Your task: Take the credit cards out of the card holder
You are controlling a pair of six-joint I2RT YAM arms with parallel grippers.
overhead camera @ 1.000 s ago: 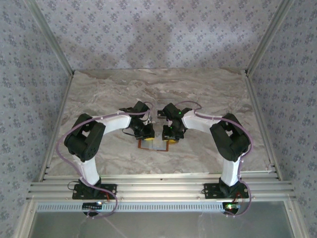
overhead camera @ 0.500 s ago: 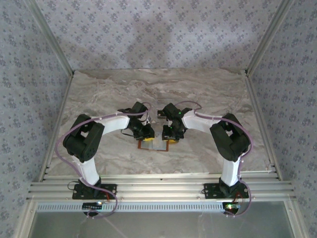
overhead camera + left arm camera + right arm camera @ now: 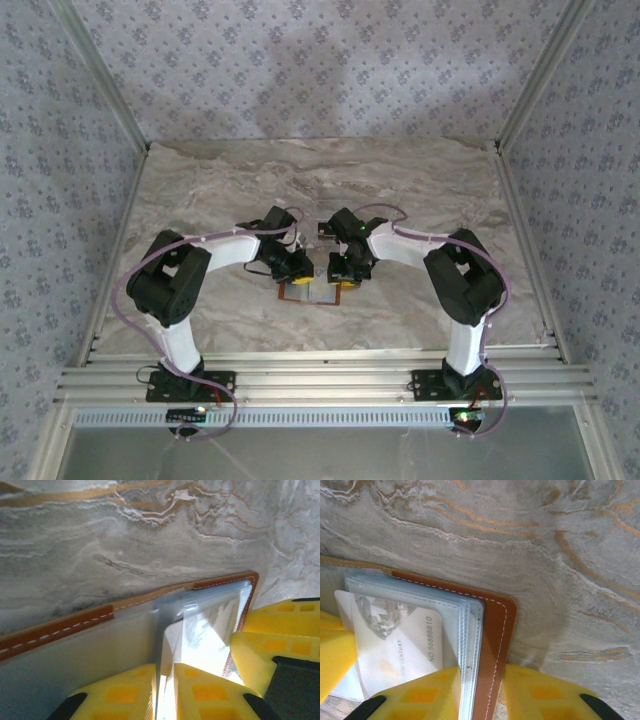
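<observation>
Left hand (image 3: pixel 164 674): fingers almost together, closing on a clear sleeve (image 3: pixel 160 630) that stands up from the card holder (image 3: pixel 55 630).
Right hand (image 3: pixel 481 676): clamped across the card holder's brown outer edge and its stack of sleeves.
Card holder: lying open on the marble tabletop (image 3: pixel 420 190), between the 2 hands, touching both.
Credit card (image 3: pixel 405 640): 1 whitish card with a printed number, tucked inside a sleeve beside the right hand.

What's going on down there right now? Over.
Left pincer closing on a clear sleeve. Right pincer clamped on holder edge. White card inside, not out yet. Pincers crowded close together.
</observation>
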